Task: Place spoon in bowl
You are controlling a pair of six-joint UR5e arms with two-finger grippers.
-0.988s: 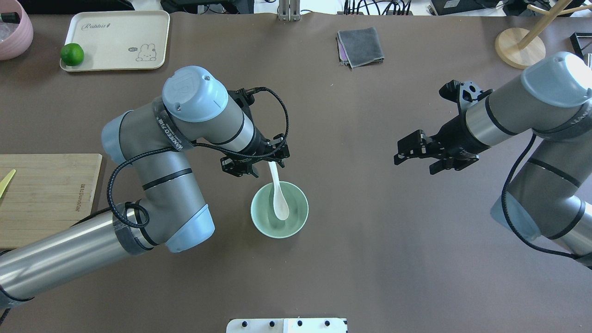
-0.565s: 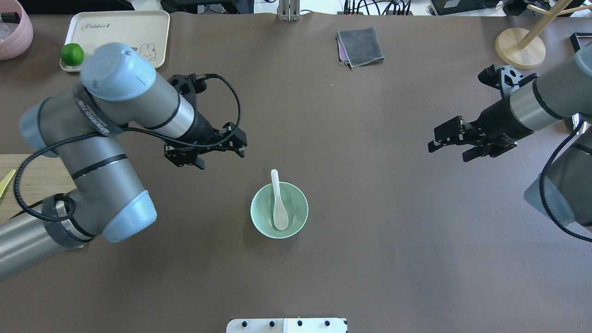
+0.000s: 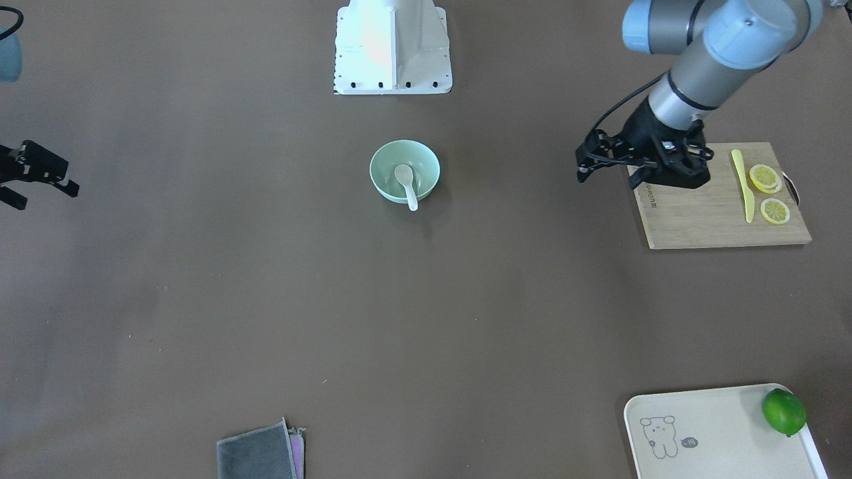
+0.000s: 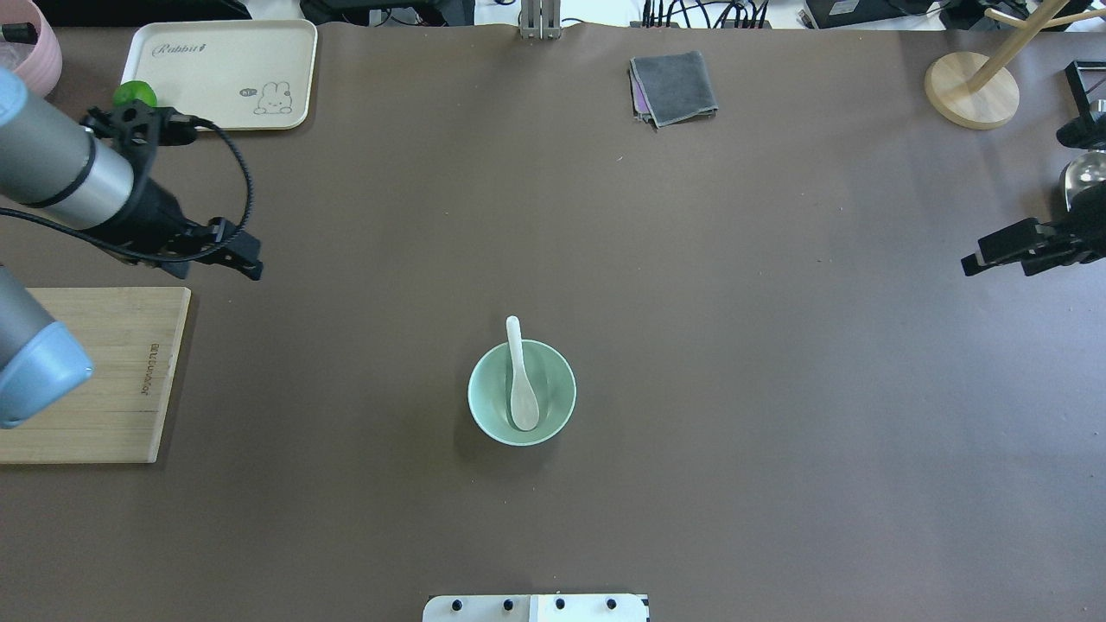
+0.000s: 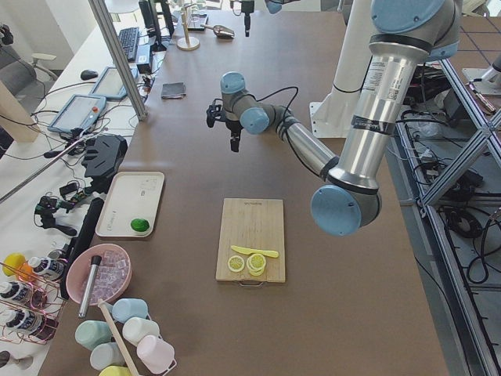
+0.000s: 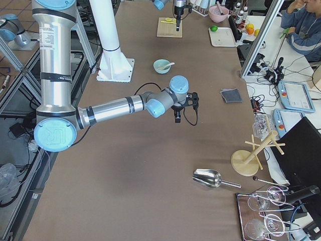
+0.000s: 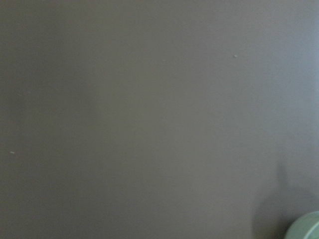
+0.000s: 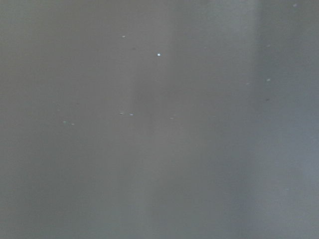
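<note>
The white spoon lies in the mint-green bowl at the table's middle, scoop down inside and handle resting over the far rim. Both show in the front-facing view, spoon in bowl, and the bowl's edge shows in the left wrist view. My left gripper is open and empty, far to the left of the bowl, near the cutting board; it also shows in the front-facing view. My right gripper is open and empty at the right edge.
A bamboo cutting board holds a yellow knife and lemon slices. A cream tray with a lime stands far left. A grey cloth and a wooden stand base are at the back.
My left gripper let go of the spoon's handle and drew away to the left. The right arm drew back to the right edge. The spoon now rests in the bowl.
</note>
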